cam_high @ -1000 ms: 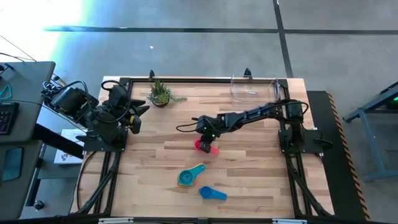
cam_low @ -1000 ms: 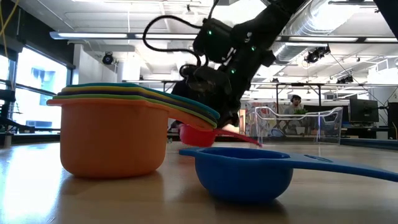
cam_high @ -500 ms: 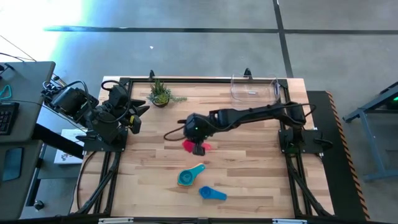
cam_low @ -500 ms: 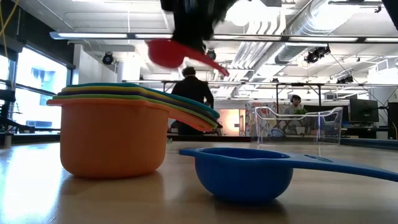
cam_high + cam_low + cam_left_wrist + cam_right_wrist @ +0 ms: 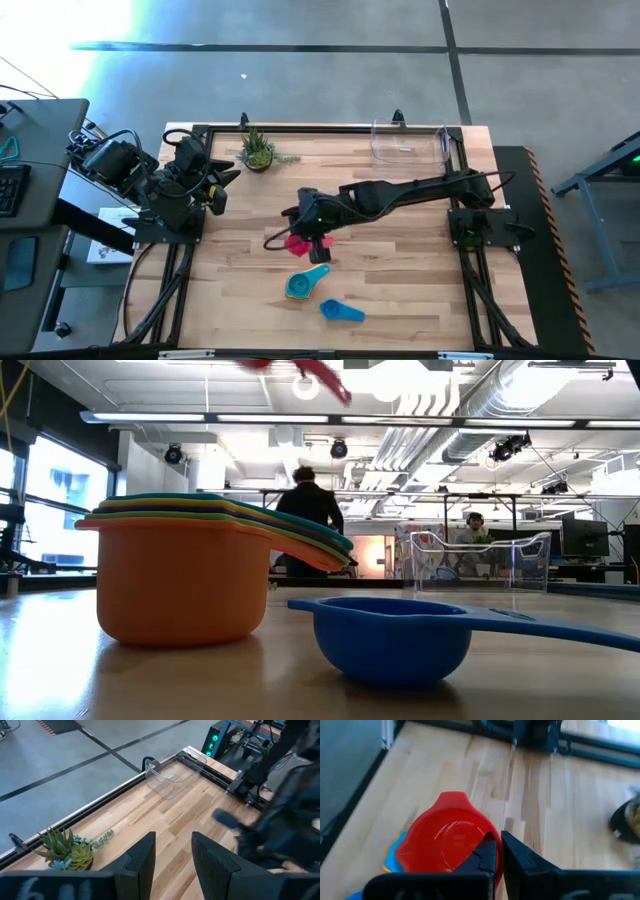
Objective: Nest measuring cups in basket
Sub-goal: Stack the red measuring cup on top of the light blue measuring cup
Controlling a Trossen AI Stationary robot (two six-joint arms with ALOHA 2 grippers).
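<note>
Red cup [image 5: 297,243] aloft, clamped by your right gripper [image 5: 318,238]
You carry it by the rim so its bowl can drop into the stack [image 5: 298,287] at six o'clock; left gripper [image 5: 172,865] waits, parted.

Open-plan robotics lab: exposed ceiling ducts [image 5: 520,400], polished concrete floor [image 5: 300,80], a person at monitors [image 5: 578,538] far behind the right gripper [image 5: 318,243], wooden bench [image 5: 400,270].

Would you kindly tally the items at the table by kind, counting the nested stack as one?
Single measuring cups: 2, red cup in the right gripper, blue cup lying loose
Nested cup stack: 1
Basket: 1
Potted plant: 1
Total: 5
</note>
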